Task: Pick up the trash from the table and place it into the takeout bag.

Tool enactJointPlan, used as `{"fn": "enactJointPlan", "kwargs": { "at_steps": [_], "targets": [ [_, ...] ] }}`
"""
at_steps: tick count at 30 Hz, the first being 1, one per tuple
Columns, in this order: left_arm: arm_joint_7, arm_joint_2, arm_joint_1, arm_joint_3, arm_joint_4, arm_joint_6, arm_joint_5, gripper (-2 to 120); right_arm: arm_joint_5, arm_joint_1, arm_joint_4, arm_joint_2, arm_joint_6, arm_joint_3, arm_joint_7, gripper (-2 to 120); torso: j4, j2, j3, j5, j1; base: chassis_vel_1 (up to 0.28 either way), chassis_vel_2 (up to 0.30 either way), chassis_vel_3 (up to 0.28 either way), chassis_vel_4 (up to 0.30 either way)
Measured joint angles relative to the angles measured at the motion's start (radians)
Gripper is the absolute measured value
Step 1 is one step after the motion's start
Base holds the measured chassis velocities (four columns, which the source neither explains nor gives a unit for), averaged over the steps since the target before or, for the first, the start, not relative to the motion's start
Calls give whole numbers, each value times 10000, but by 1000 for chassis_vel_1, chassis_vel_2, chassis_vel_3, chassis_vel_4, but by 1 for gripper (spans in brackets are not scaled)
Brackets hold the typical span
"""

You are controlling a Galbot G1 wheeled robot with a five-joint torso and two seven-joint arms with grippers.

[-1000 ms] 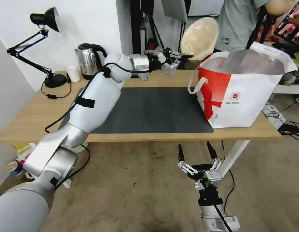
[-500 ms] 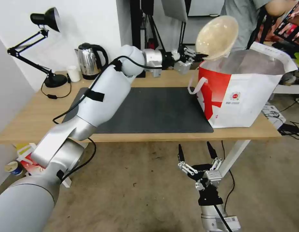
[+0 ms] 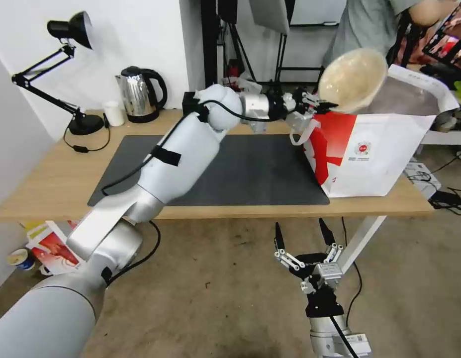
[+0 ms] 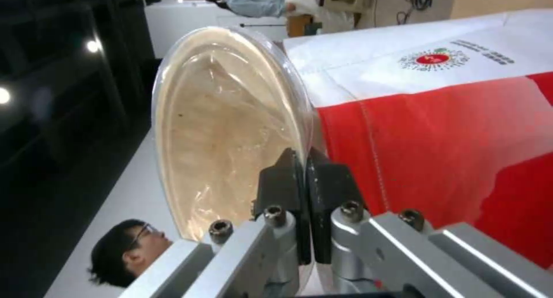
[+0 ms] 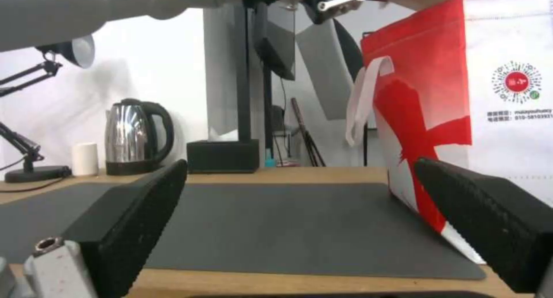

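Note:
A shallow tan bowl (image 3: 353, 79) of trash hangs tilted over the near left rim of the takeout bag (image 3: 374, 149), with my left gripper (image 3: 323, 106) shut on its edge. In the left wrist view the two fingers pinch the rim of the bowl (image 4: 224, 125) at my left gripper (image 4: 304, 177), with the bag's red and white side (image 4: 449, 129) right beside it. The bag stands open on the right end of the table (image 3: 51, 179). My right gripper (image 3: 304, 238) hangs open in front of the table's front edge; its view shows the fingers (image 5: 132, 211) spread wide before the bag (image 5: 461, 116).
A dark grey mat (image 3: 250, 169) covers the table's middle. A kettle (image 3: 137, 94), a small white cup (image 3: 113, 113), a black desk lamp (image 3: 66, 74) and a black tissue box (image 5: 222, 155) stand along the back. A person stands behind the bag.
My left arm has swung right and stretched out, carrying the tan bowl from behind the bag's left corner to above the bag's left rim. The right arm has not moved.

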Motion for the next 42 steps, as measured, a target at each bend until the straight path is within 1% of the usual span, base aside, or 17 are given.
{"fn": "enactJointPlan", "kwargs": {
  "at_steps": [10,13,14,17,18,19,22,23,24,25,27,28,30,31,32,36,42],
  "targets": [
    [-23,-231,-185,56,311,-146,150,0,0,0,0,0,0,0,0,100,1,0,0,0,-1,0,0,0,0],
    [-54,-253,-157,90,325,-147,198,13,0,0,0,0,0,0,0,100,1,0,0,0,0,0,0,0,0],
    [-54,-253,-157,90,325,-147,198,13,0,0,0,0,0,0,0,100,1,0,0,0,0,0,0,0,0],
    [-62,-195,-136,69,350,-160,423,27,0,0,0,0,0,0,0,100,0,0,0,-1,0,0,0,0,0],
    [-62,-195,-136,69,350,-160,423,27,0,0,0,0,0,0,0,100,0,0,0,-1,0,0,0,0,0],
    [-67,-145,-156,49,382,-192,459,32,0,0,0,0,0,0,0,100,0,0,0,-1,0,0,0,0,0],
    [-329,-3,-204,52,421,-199,578,46,0,0,0,0,0,0,0,100,2,0,-1,-2,0,0,0,0,0],
    [-329,-3,-204,52,421,-199,578,46,0,0,0,0,0,0,0,100,2,0,-1,-2,0,0,0,0,0],
    [-364,15,-213,52,443,-198,613,50,0,0,0,0,0,0,0,100,3,0,0,-2,0,0,0,0,0],
    [-383,31,-220,49,459,-198,634,57,0,0,0,0,0,0,0,100,1,0,-1,-2,0,0,0,0,0],
    [-392,71,-220,44,463,-197,640,65,0,0,0,0,0,0,0,100,0,0,0,-1,0,0,0,0,0],
    [-392,71,-220,44,463,-197,640,65,0,0,0,0,0,0,0,100,0,0,0,-1,0,0,0,0,0],
    [-394,113,-222,38,454,-198,636,72,0,0,0,0,0,0,0,100,0,0,0,-1,0,0,0,0,0],
    [-394,167,-250,31,429,-198,625,78,0,0,0,0,0,0,0,100,1,0,0,-2,0,0,0,0,0],
    [-394,167,-250,31,429,-198,625,78,0,0,0,0,0,0,0,100,1,0,0,-2,0,0,0,0,0],
    [-383,395,-423,-3,330,-199,358,97,0,0,0,0,0,0,0,100,0,0,0,-1,0,0,0,0,0],
    [-294,635,-646,-28,239,-144,-198,100,0,0,0,0,0,0,0,100,0,0,0,-2,0,0,0,0,0]
  ]
}}
